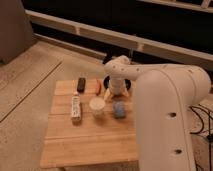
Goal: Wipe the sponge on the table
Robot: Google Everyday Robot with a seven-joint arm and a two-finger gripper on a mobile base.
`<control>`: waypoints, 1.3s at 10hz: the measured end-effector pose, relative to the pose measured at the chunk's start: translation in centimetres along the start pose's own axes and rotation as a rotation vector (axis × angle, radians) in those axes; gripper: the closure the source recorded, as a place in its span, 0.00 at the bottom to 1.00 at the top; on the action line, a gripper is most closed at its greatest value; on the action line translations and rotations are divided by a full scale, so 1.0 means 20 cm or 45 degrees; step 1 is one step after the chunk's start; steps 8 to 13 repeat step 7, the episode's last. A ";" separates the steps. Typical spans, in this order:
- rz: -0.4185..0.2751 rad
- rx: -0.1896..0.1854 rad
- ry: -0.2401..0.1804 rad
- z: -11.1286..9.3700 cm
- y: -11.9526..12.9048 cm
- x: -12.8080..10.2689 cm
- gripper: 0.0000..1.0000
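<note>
End effector near sponge — table half-hidden

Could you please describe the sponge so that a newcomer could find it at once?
Start at the wooden table and find the white cup near its middle. The sponge lies just right of that cup in the picture, nearer the camera than the robot's hand. It is the only blue thing there.
</note>
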 end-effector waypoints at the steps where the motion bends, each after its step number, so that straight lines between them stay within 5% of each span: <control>1: -0.024 0.009 -0.039 -0.07 0.02 -0.01 0.20; 3: -0.077 0.007 -0.091 -0.17 0.10 -0.03 0.20; 13: -0.088 0.008 -0.095 -0.18 0.11 -0.03 0.20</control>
